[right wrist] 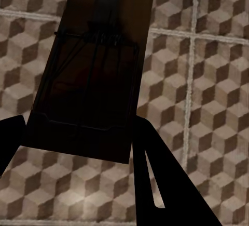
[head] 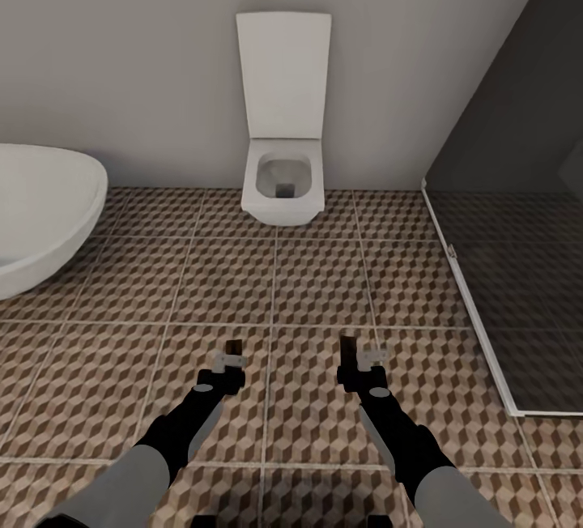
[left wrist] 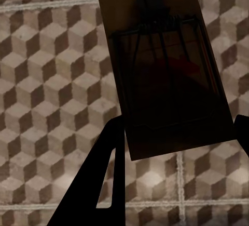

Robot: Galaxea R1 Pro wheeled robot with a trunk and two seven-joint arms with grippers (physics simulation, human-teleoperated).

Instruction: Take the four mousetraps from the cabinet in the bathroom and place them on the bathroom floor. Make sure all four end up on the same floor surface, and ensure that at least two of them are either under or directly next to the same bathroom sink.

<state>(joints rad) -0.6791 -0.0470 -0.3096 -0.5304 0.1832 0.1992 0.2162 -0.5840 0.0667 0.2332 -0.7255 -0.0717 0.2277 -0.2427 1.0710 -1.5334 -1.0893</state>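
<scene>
Each of my hands carries a mousetrap above the cube-patterned bathroom floor. My left gripper is shut on one mousetrap, which the left wrist view renders as a dark board with a wire spring and a red mark held between the black fingers. My right gripper is shut on another mousetrap, which looks dark in the right wrist view, with a finger at its near end. The cabinet, the sink and the other mousetraps are out of view.
A white boxy toilet with its lid up stands against the far wall straight ahead. A white rounded bathtub sits at the left. A dark glass shower screen with a white base frame closes off the right.
</scene>
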